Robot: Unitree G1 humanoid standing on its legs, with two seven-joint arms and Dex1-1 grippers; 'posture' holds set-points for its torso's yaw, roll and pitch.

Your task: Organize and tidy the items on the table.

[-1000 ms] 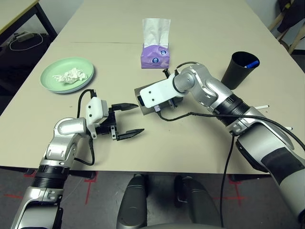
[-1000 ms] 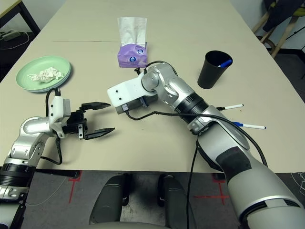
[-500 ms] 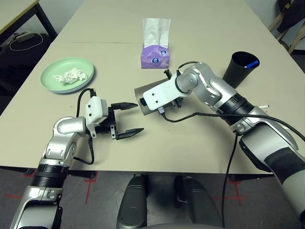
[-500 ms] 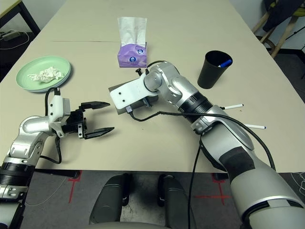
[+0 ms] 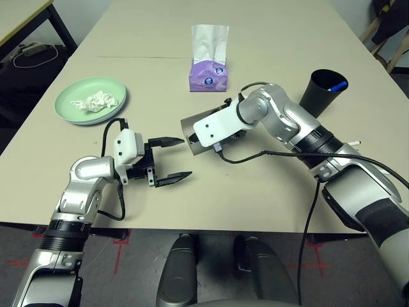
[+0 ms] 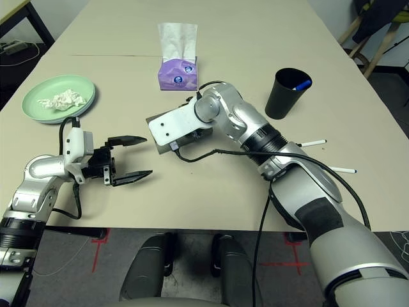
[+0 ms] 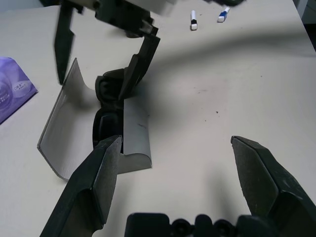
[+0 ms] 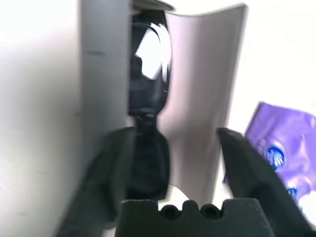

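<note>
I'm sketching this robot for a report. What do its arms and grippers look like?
Both arms have silver metallic forearms with black ribbed wrist bands. Each wrist carries a white housing block. The left gripper and right gripper each have two black, tapered fingers. Loose black cables loop along both arms. The right arm's upper section has a dark grey patch.

Looks like an office or lab room: big beige table, black pen cup at 2 o'clock, red tape marks on grey carpet at 7 o'clock.
</note>
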